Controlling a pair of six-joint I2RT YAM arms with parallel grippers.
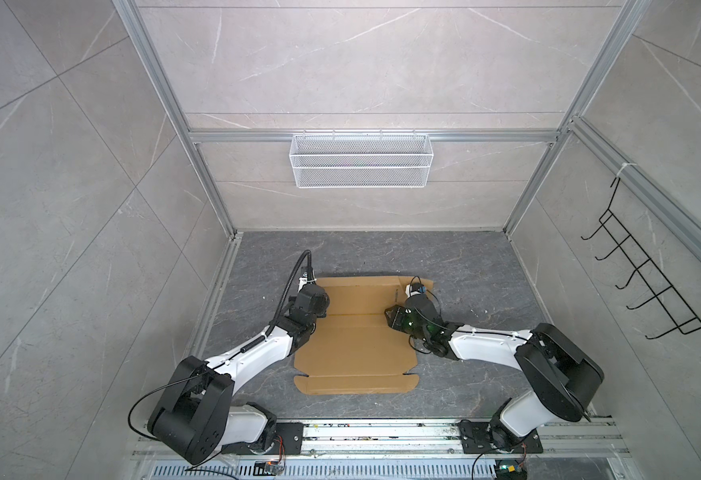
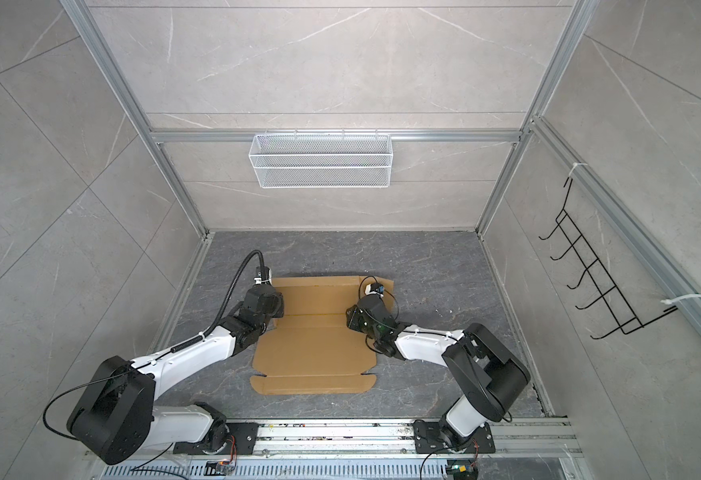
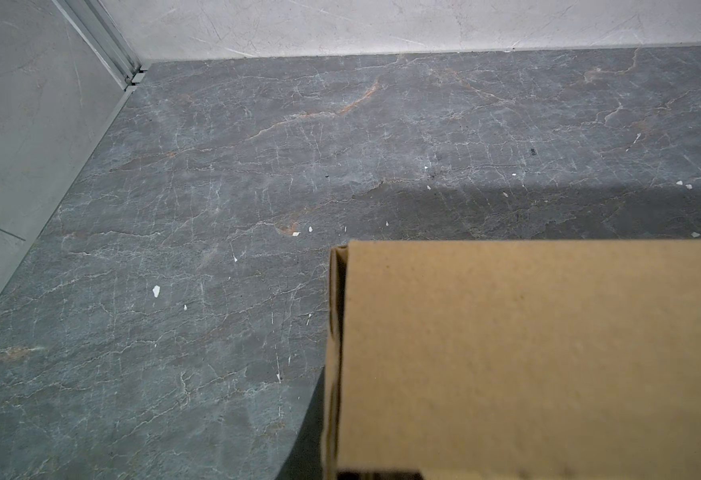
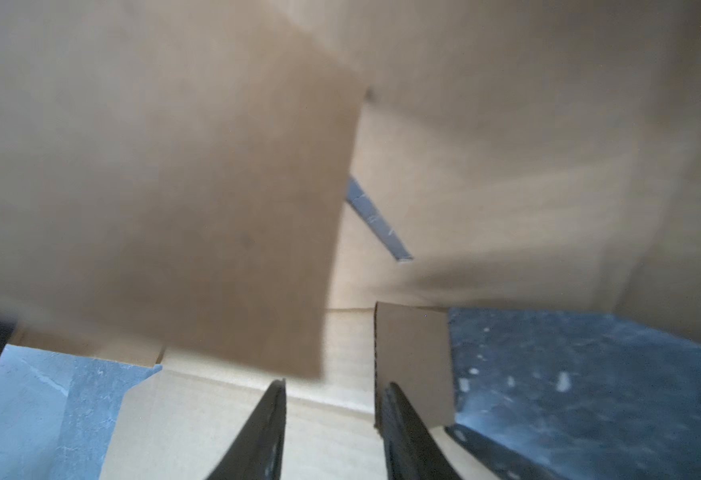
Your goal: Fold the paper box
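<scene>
The brown paper box (image 1: 353,345) (image 2: 315,345) lies mostly flat on the dark marble table (image 1: 465,266), its far strip creased. My left gripper (image 1: 314,291) (image 2: 266,291) is at the box's far left corner. In the left wrist view an upright double-layer flap (image 3: 527,353) hides its fingers, so I cannot see whether anything is held. My right gripper (image 4: 336,399) (image 1: 413,297) hangs over the far right corner, jaws apart with nothing between them. A small standing tab (image 4: 413,353) rests against one finger (image 4: 398,415). A large raised flap (image 4: 174,187) fills that view.
A white wire mesh basket (image 1: 361,160) hangs on the back wall. A black wire hook rack (image 1: 652,282) is fixed to the right wall. The aluminium rail (image 1: 382,432) that carries both arm bases runs along the front edge. Walls close in the table on three sides.
</scene>
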